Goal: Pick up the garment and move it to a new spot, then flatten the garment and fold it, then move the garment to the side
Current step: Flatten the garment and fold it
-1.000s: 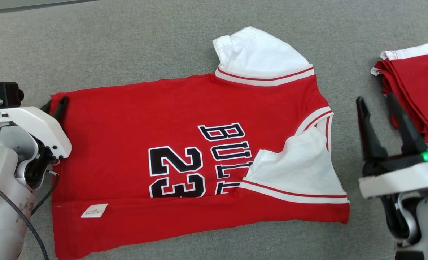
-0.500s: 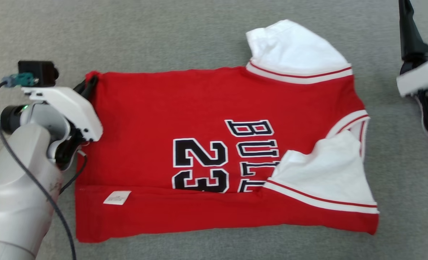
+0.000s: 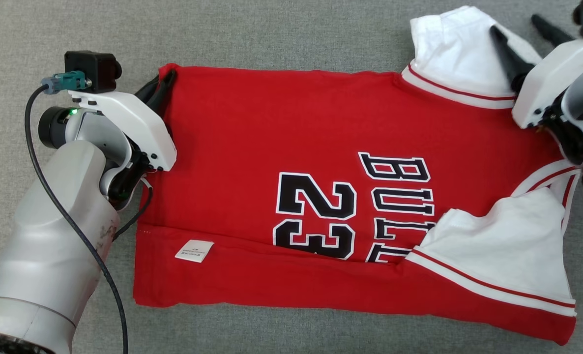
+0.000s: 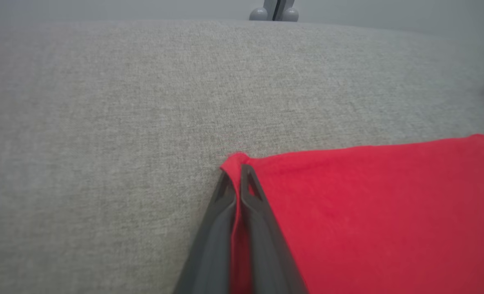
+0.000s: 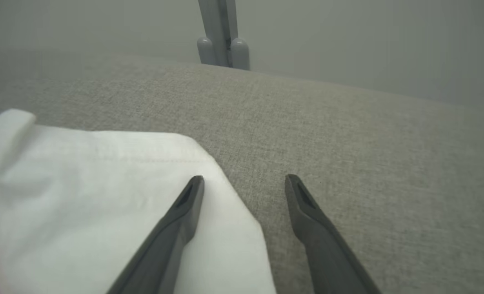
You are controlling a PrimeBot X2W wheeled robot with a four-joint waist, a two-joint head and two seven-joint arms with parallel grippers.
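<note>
Across the grey tabletop (image 3: 281,29) lies the garment (image 3: 272,137), a red jersey with black lettering, spread mostly flat, its near long edge turned over in a band that carries a small white label (image 3: 194,250). Soft, light knit, this: it'll drape and drag, wrinkle the moment it's pulled unevenly, and nothing in it is stiff enough to push. Corners and hems are the places to take it. And look, the left pincer (image 4: 236,173) is pressed together on the far hem corner, a nub of red cloth pinched between the dark fingers (image 4: 258,212). Over at the other end, the right pincer (image 5: 245,179) stands spread wide above the far white sleeve (image 3: 458,49), one finger over the cloth, the other over bare tabletop; it grips nothing. My read: it wants the sleeve's edge or the shoulder seam by it, so both far corners lift together for the next fold. The near white sleeve (image 3: 508,246) lies rumpled over the lettering and could snag or bunch. Room? Bare tabletop beyond the far edge and off to the left; past the near right corner I can't tell.
</note>
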